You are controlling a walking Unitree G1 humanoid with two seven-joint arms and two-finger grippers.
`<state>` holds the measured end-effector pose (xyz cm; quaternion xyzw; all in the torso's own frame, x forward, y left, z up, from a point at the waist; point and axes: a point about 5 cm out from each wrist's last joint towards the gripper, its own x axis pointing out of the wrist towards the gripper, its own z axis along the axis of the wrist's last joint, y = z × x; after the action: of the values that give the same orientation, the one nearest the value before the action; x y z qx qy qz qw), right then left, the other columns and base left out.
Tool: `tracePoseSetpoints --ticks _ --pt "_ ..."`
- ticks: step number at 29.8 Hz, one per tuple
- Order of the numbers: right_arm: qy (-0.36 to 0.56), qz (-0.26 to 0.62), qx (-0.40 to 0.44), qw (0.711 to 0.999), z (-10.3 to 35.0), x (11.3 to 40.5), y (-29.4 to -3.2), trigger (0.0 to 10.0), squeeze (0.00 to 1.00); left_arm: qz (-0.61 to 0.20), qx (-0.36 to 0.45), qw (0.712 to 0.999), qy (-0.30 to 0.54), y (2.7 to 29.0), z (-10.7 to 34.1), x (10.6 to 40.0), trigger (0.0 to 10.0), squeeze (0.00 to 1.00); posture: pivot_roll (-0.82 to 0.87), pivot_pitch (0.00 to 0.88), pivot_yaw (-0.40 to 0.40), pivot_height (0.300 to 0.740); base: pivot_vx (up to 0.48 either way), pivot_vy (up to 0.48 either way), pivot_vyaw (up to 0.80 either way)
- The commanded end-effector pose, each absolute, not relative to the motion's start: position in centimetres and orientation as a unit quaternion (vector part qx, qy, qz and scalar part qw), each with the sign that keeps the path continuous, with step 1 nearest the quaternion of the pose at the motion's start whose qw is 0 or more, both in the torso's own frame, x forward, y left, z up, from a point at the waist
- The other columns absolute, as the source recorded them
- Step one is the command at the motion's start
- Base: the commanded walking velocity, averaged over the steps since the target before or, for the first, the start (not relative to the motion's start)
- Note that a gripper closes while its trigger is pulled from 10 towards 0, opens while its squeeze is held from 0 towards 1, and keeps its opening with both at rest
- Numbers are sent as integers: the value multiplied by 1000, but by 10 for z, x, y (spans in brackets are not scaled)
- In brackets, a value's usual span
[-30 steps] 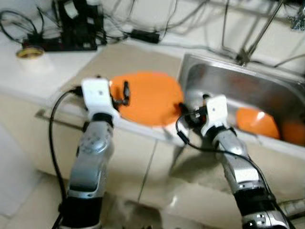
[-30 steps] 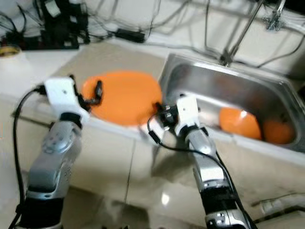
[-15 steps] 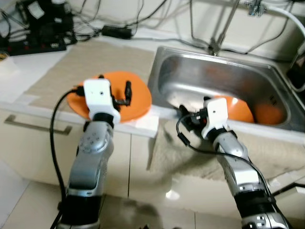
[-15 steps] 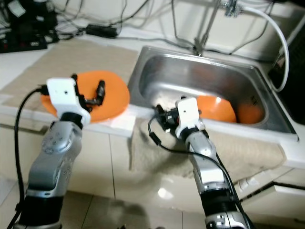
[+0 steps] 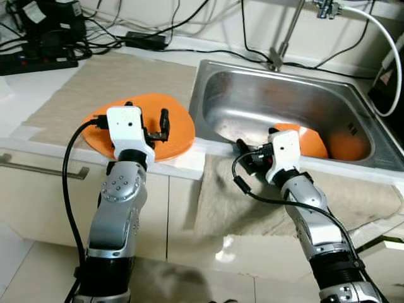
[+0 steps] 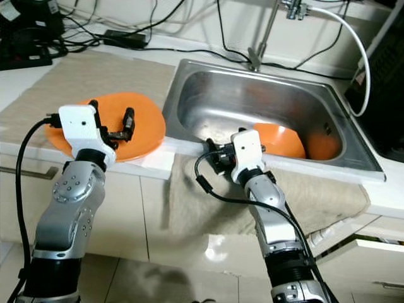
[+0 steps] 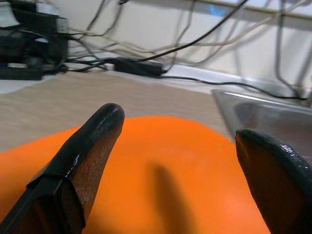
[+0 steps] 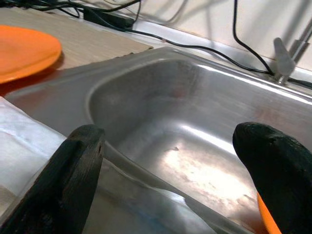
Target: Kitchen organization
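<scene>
Head views: the left hand (image 5: 146, 123) is hovering over an orange plate (image 5: 173, 129) that is lying flat on a beige mat (image 5: 95, 85) on the tabletop (image 5: 19, 104), just beside the sink (image 5: 252, 95). Its fingers are standing wide apart, holding nothing. The right hand (image 6: 211, 154) is hanging at the sink's front rim, above a beige towel (image 6: 315, 196) that is draping over the tabletop edge. One more orange dish is sitting in the basin: a plate (image 6: 281, 140) leaning near the front wall, with its reflection in the steel wall beside it toward the right corner. A faucet (image 5: 281, 47) and cables (image 5: 189, 31) are running along the back wall, with black electronics (image 5: 47, 31) at the left corner.

Left wrist view: the two black fingers (image 7: 85, 156) are framing the orange plate's glossy, unmarked surface, with a finger shadow falling on it; whether a tip is touching it is not clear.

Right wrist view: the fingers (image 8: 63, 175) are spread wide over the sink's rim, looking into the bare steel basin, where an orange edge (image 8: 265, 219) is peeking out beside one fingertip. The tabletop plate is showing well off to the side.
</scene>
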<state>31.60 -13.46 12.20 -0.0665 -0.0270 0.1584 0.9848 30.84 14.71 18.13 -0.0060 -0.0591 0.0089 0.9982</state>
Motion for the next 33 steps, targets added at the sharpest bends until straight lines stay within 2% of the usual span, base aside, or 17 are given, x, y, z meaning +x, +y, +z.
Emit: tracePoseSetpoints --ticks 1,4,11,17,26,33 --pt "-27 153 -74 985 123 317 -138 10000 0 14 2 998 -65 149 189 313 10000 0 147 7 -88 728 0 0 0" --pt "-26 156 -72 985 121 314 -138 10000 0 22 12 998 -56 158 193 320 10000 0 145 6 -83 728 0 0 0" --pt "-27 152 -65 986 120 311 -137 10000 0 12 0 999 -39 161 189 325 10000 0 136 6 -73 728 0 0 0" --pt "-33 124 -67 989 122 311 -145 10000 0 -48 -50 998 -4 139 173 323 10000 0 106 0 -45 728 0 0 0" --pt "-57 88 -77 992 133 307 -153 10000 0 -103 -53 993 13 120 163 337 10000 0 -41 9 71 728 0 0 0" --pt "-63 70 -75 993 140 306 -158 10000 0 -124 -69 990 14 111 162 348 10000 0 -91 0 69 728 0 0 0"
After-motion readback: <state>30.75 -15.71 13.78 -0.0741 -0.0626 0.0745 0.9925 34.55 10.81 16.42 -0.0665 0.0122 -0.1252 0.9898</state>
